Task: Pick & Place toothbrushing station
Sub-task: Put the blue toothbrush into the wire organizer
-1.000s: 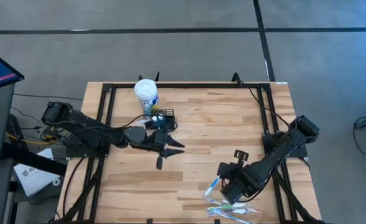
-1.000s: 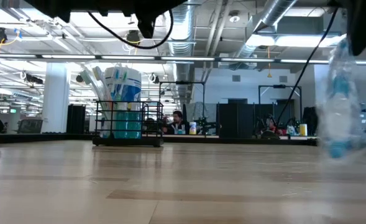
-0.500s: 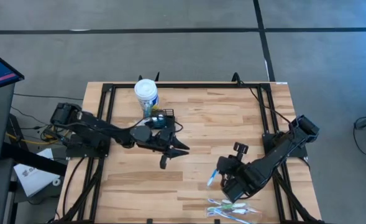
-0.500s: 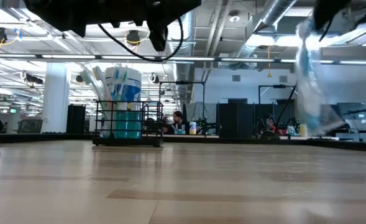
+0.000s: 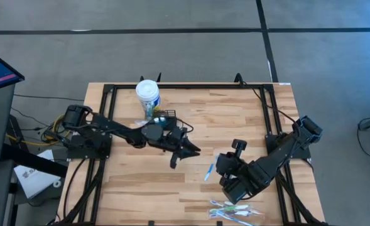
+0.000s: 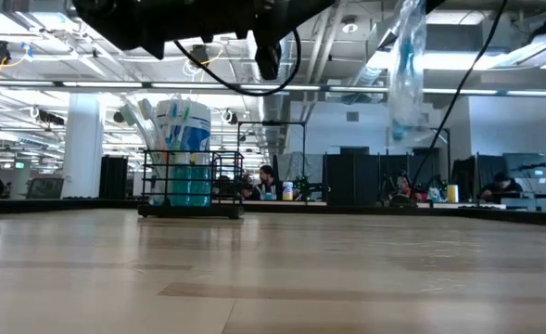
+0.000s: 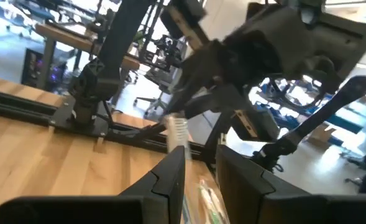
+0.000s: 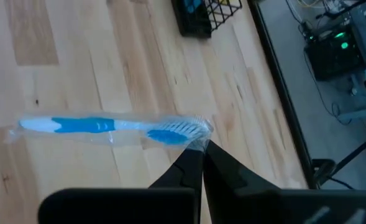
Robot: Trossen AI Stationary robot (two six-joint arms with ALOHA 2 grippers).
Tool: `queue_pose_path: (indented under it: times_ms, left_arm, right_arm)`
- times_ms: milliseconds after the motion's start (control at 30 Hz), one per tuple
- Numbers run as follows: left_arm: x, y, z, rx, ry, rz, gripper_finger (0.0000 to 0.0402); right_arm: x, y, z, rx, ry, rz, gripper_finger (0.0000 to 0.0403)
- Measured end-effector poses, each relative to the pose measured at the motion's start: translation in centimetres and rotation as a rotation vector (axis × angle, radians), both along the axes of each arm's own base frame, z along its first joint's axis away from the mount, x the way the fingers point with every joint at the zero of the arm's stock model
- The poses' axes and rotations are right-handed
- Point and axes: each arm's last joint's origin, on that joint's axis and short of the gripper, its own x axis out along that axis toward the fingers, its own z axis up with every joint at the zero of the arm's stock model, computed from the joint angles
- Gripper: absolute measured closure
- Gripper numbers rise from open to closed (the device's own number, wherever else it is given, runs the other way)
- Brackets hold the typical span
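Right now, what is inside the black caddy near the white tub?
The black caddy holds upright toothbrushes; the white tub stands behind it. Its floor cannot be seen.

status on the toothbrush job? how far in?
Done: some brushes already stand in the black caddy beside the white tub.
In hand: right gripper is shut on a wrapped blue toothbrush, held above the table. Left gripper is open and empty, mid-table.
Left: placing this brush, plus the wrapped ones at the near edge.

low view: both arms cut off at top | caddy [image 8: 202,14] fully in frame
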Motion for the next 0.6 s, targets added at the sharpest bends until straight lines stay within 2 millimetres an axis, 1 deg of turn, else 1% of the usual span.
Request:
queue_pose_path:
  times_ms: [133,300,600]
  left_arm:
    - [0.2,0.8,-0.3,-0.048,0.019,-0.017,0.0314]
    - [0.7,0.8,-1.2,-0.076,0.056,-0.033,0.0314]
    - [3.3,0.5,-1.6,-0.082,0.05,-0.088,0.0309]
  right_arm:
    - [0.1,0.0,0.3,-0.024,-0.011,0.015,0.0403]
    - [0.3,-0.1,0.8,-0.05,-0.028,0.026,0.0403]
    - [0.5,-0.3,1.3,-0.074,-0.046,0.038,0.0403]
